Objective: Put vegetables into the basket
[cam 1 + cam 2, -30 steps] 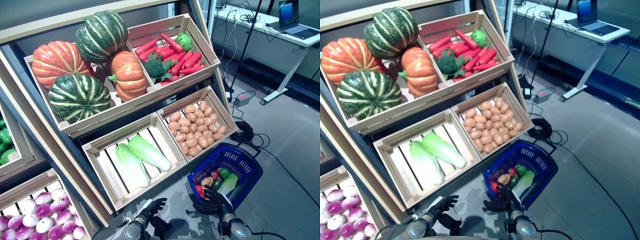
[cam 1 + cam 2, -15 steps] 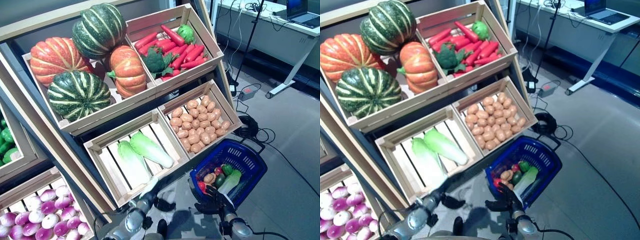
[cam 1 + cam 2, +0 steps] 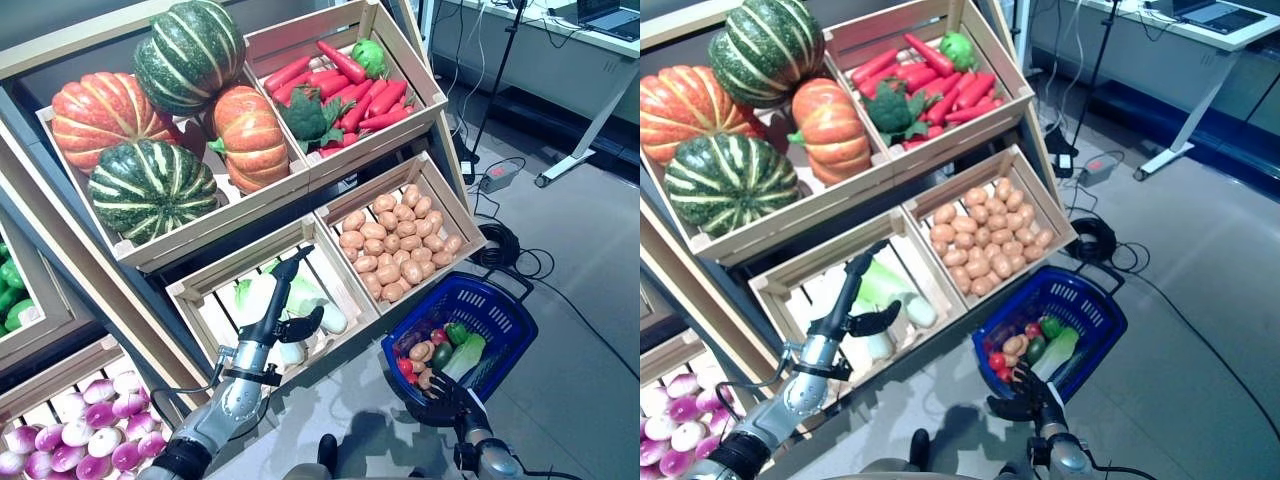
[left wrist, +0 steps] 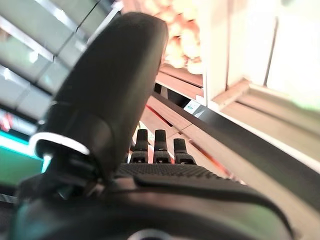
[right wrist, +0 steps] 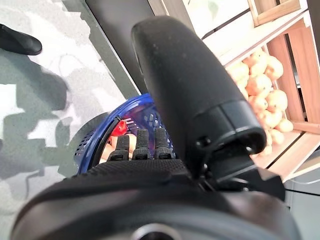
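Two pale green cabbages (image 3: pixel 252 302) lie in the lower middle wooden crate (image 3: pixel 196 287). My left hand (image 3: pixel 283 300) reaches over them, open, its fingers straight and pointing up the crate, the thumb held out to the side just above the cabbages. The blue basket (image 3: pixel 478 293) stands on the floor at the lower right and holds potatoes, red and green vegetables and a cabbage. My right hand (image 3: pixel 447 388) hovers open at the basket's near rim; the right wrist view shows its straight fingers (image 5: pixel 140 145) aimed at the basket (image 5: pixel 100 135).
Potatoes (image 3: pixel 395 245) fill the crate right of the cabbages, just above the basket. The upper crates hold pumpkins (image 3: pixel 150 190) and carrots with broccoli (image 3: pixel 340 95). Purple-white bulbs (image 3: pixel 70 440) lie lower left. Cables (image 3: pixel 500 250) and a desk (image 3: pixel 560 45) are behind.
My left arm has risen from near the floor and reached up into the cabbage crate. The right hand stays at the basket's rim. The camera has shifted slightly.
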Motion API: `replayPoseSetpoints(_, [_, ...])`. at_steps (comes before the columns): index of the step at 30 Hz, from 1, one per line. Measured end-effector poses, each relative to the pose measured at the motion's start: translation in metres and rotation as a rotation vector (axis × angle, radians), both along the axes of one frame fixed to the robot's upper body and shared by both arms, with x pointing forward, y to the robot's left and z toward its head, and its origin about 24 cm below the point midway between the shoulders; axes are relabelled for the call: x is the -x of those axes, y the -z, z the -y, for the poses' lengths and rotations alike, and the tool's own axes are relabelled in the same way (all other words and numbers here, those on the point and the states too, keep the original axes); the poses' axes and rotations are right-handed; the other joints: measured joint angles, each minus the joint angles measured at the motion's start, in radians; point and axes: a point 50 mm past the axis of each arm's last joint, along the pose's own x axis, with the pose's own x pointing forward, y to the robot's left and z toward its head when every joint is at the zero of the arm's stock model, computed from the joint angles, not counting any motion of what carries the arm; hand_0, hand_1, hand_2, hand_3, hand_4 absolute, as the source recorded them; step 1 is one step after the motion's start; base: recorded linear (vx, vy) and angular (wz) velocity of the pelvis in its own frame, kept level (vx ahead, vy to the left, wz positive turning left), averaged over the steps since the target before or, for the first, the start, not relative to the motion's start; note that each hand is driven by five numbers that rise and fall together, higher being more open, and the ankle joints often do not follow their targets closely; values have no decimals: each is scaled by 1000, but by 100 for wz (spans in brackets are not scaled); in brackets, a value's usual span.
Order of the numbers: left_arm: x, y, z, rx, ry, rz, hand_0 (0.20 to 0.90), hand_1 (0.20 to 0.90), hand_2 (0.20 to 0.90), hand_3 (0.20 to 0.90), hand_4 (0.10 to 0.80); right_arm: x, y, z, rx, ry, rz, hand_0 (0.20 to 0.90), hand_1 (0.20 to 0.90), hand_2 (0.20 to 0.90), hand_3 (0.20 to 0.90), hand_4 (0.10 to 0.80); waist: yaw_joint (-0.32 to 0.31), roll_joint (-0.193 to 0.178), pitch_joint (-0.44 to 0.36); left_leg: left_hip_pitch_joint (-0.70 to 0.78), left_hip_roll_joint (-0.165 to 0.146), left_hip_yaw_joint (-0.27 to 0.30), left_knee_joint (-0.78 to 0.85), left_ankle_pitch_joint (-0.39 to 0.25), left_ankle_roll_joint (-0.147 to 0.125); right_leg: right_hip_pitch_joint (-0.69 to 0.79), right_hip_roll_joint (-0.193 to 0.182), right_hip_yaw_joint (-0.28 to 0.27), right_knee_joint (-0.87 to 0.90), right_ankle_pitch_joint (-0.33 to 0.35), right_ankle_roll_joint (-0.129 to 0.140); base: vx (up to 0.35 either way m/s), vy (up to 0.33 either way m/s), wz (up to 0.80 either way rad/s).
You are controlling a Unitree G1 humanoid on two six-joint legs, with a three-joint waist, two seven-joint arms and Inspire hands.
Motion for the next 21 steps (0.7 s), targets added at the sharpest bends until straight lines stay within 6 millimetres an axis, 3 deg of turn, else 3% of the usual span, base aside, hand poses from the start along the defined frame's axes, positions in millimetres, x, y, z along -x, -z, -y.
replayPoseSetpoints(2, [-4, 17, -12, -158, -76, -66, 900, 900, 900, 900, 800, -12, -8, 13, 43, -15, 31, 900, 900, 900, 900, 800, -27, 32, 20, -36, -2, 20, 15, 7, 7, -74, -17, 17, 59, -10, 4, -277, 264, -31])
replayPoseSetpoints(5, [-31, 9, -18, -337, -102, -38, 900, 900, 900, 900, 800, -58, -40, 37, 123, -62, 152, 900, 900, 900, 900, 800, -48, 50, 132, -173, -28, 53, 138, 8, 7, -272, -67, 64, 299, -77, 9, -242, 76, -23])
replayPoseSetpoints(8, [-48, -8, -21, -394, -110, 23, 900, 900, 900, 900, 800, -71, -49, 36, 112, -64, 193, 900, 900, 900, 900, 800, -48, 8, 197, -213, -40, 69, 189, 7, 6, -365, -96, 82, 448, -134, -1, -203, -12, -6])
replayPoseSetpoints(9, [-62, -33, -37, -515, -93, 96, 900, 900, 900, 900, 800, -88, -61, 25, 97, -127, 254, 900, 900, 900, 900, 800, -43, -44, 244, -283, -47, 98, 262, -18, 3, -473, -126, 100, 593, -187, -26, -200, -13, -2])
replayPoseSetpoints(10, [-68, -45, -45, -569, -95, 123, 900, 900, 900, 900, 800, -95, -67, 21, 87, -143, 284, 900, 900, 900, 900, 800, -48, -60, 262, -324, -45, 100, 300, -26, 21, -519, -127, 103, 646, -202, -31, -215, -2, -1])
replayPoseSetpoints(11, [-79, -67, -58, -649, -118, 168, 900, 900, 900, 900, 800, -106, -78, 15, 74, -164, 335, 900, 900, 900, 900, 800, -46, -86, 303, -390, -40, 104, 386, -48, 17, -588, -135, 125, 734, -224, -46, -139, 14, 4])
replayPoseSetpoints(13, [-86, -83, -69, -694, -167, 193, 900, 900, 900, 900, 800, -117, -88, 12, 72, -177, 376, 900, 900, 900, 900, 800, -46, -85, 338, -462, -18, 103, 481, -74, 8, -648, -130, 127, 810, -239, -71, -118, 33, -5])
replayPoseSetpoints(16, [-90, -93, -80, -728, -210, 198, 900, 900, 900, 900, 800, -123, -95, 14, 73, -180, 398, 900, 900, 900, 900, 800, -48, -78, 345, -577, 6, 104, 639, -140, 0, -753, -126, 145, 924, -272, -91, -65, 45, -8])
replayPoseSetpoints(21, [-96, -103, -80, -764, -213, 200, 900, 900, 900, 900, 800, -126, -104, 28, 104, -175, 401, 900, 900, 900, 900, 800, -49, -64, 355, -719, 37, 94, 799, -161, -8, -885, -118, 149, 1062, -304, -119, -67, 59, -3])
